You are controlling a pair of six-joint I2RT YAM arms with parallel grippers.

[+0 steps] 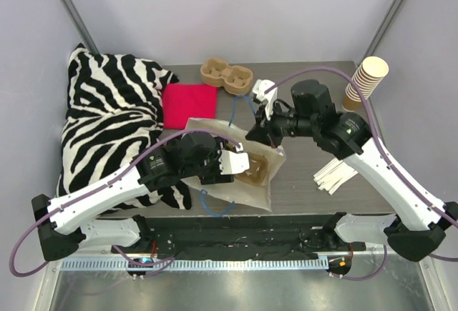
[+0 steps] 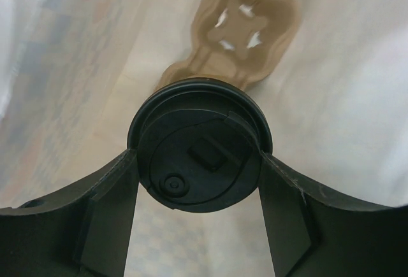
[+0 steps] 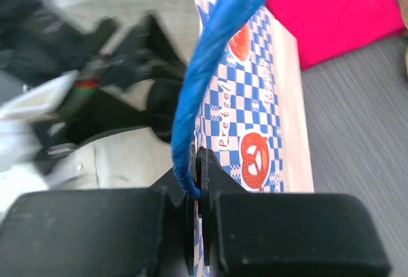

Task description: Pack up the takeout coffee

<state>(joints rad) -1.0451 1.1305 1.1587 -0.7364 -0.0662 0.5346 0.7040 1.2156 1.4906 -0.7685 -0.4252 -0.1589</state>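
Observation:
The takeout coffee shows in the left wrist view as a round black lid (image 2: 199,153); its tan cup is hidden below. My left gripper (image 2: 199,184) is shut on it, one finger against each side, and holds it inside the white paper bag (image 1: 240,195). A brown cup carrier (image 2: 245,28) lies in the bag just beyond the cup. In the top view my left gripper (image 1: 240,162) reaches into the bag's mouth. My right gripper (image 3: 199,181) is shut on the bag's upper edge beside its blue handle (image 3: 210,48), holding the mouth up (image 1: 259,134).
A stack of lidless tan cups (image 1: 366,81) stands at the back right. An empty carrier (image 1: 226,75) and a red cloth (image 1: 189,105) lie behind the bag. A zebra pillow (image 1: 107,125) fills the left. White sticks (image 1: 335,175) lie at the right.

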